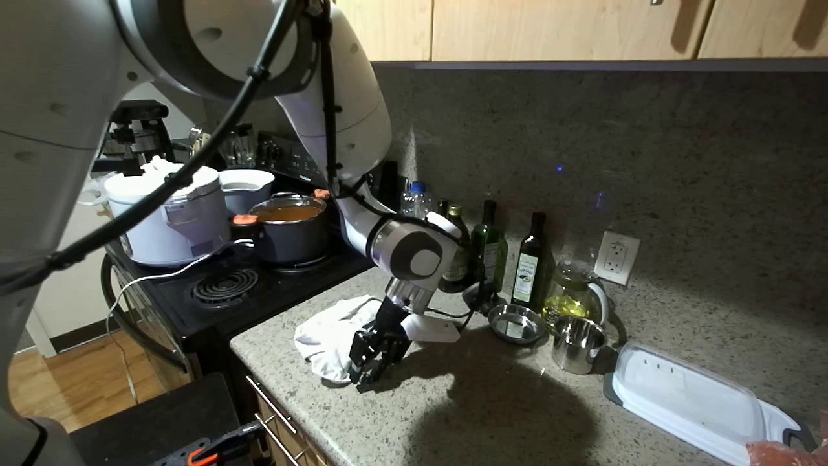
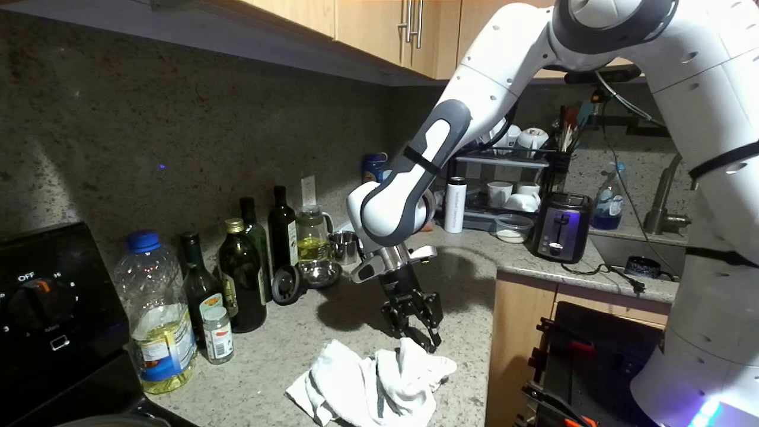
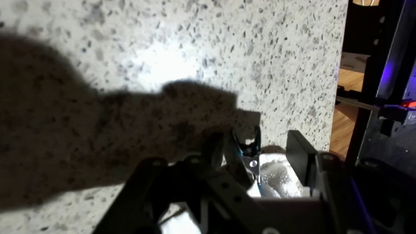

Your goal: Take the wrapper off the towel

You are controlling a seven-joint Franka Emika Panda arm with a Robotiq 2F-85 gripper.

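White and crumpled, the soft cloth towel (image 2: 356, 388) lies on the speckled grey stone counter (image 2: 255, 379) in the foreground of an exterior view. Just beyond its raised fold hangs the tilted black two-fingered gripper (image 2: 419, 333), fingers partly apart; whether they touch the towel I cannot tell. Between them, in the wrist view, shows a pale, glistening patch (image 3: 282, 177), towel or wrapper I cannot say, and just beside it a small dark forked piece (image 3: 252, 159) with a metal rivet, too unclear to name. Along the stone wall (image 2: 237, 136) stand a clear plastic bottle with a blue cap (image 2: 159, 323), a dark green glass bottle with a gold cap (image 2: 242, 279) and, farther back, a glass jug of yellow liquid (image 2: 311, 242) near a shallow steel bowl (image 2: 320, 275). Farther still stand a slim white cylindrical bottle (image 2: 455, 206) and a black-and-silver toaster (image 2: 560, 230).
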